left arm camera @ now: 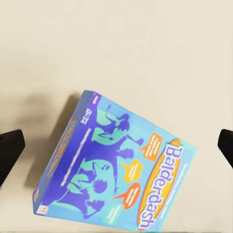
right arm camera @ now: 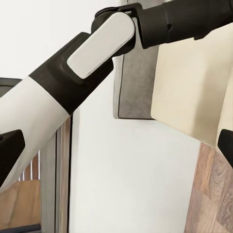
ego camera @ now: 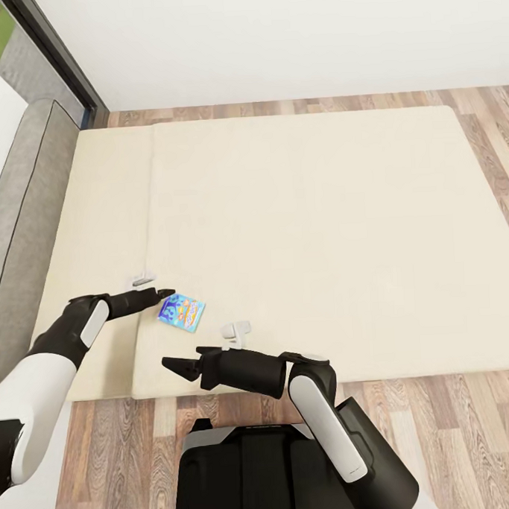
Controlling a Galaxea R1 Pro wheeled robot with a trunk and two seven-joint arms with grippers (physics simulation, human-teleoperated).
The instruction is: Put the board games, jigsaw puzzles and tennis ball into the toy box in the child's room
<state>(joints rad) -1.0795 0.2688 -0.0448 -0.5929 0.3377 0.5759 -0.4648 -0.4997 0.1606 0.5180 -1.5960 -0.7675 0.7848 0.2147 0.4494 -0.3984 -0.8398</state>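
A small blue board game, lettered Balderdash, lies flat on the beige bed near its front left part. My left gripper hovers at the box's upper left corner, open. In the left wrist view the box lies below, between the two dark fingertips, which stand wide apart with nothing held. My right gripper hangs open over the bed's front edge, a little in front of the box. In the right wrist view its fingertips are spread, and my left arm crosses the picture.
The grey headboard runs along the left of the bed. The two small pale grey objects seen near the box are parts of my wrists. Wood floor surrounds the bed; a white wall stands behind it. My base is at the bed's front edge.
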